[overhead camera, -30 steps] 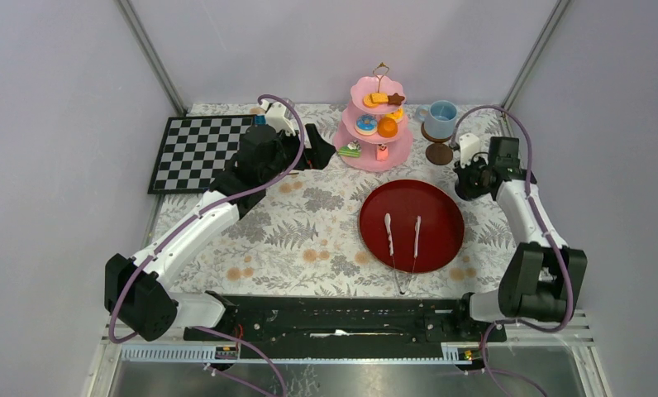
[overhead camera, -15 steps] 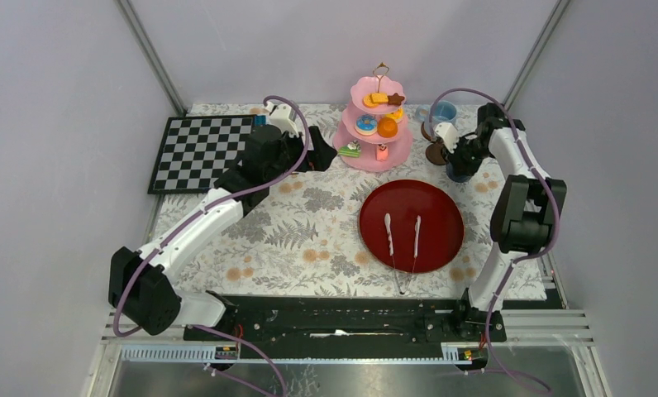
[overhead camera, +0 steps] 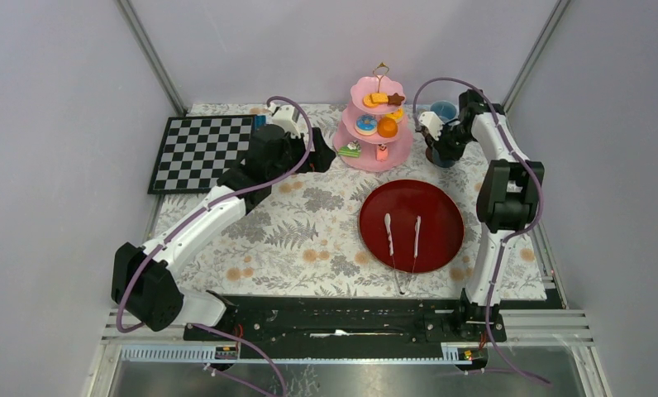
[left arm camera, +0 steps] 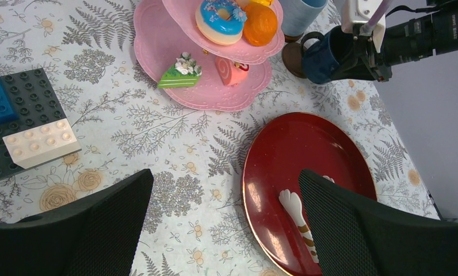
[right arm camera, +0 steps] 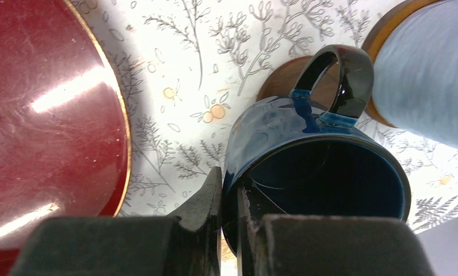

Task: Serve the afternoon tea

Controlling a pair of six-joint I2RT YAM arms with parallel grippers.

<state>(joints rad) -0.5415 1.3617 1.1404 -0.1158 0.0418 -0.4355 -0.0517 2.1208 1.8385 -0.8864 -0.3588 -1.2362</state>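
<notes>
1. We see the left arm [overhead camera: 195, 230] built of white tubular links joined by chunky black housings.
2. The right arm [overhead camera: 498, 142] is of the same make, with white shells between black joints.
3. A purple cable [overhead camera: 286, 106] loops along the left arm, and a second purple cable [overhead camera: 438, 82] runs along the right.
4. We note a small white box [overhead camera: 429, 124] at the right wrist.
5. On the left gripper [left arm camera: 225, 178] we see broad black fingers [left arm camera: 71, 236] with a fine mesh-like texture.
6. On the right gripper [right arm camera: 229, 184] the fingers [right arm camera: 201, 210] are matte black, flat-faced slabs.
7. Both arms are mounted on a black rail [overhead camera: 342, 318].
</notes>
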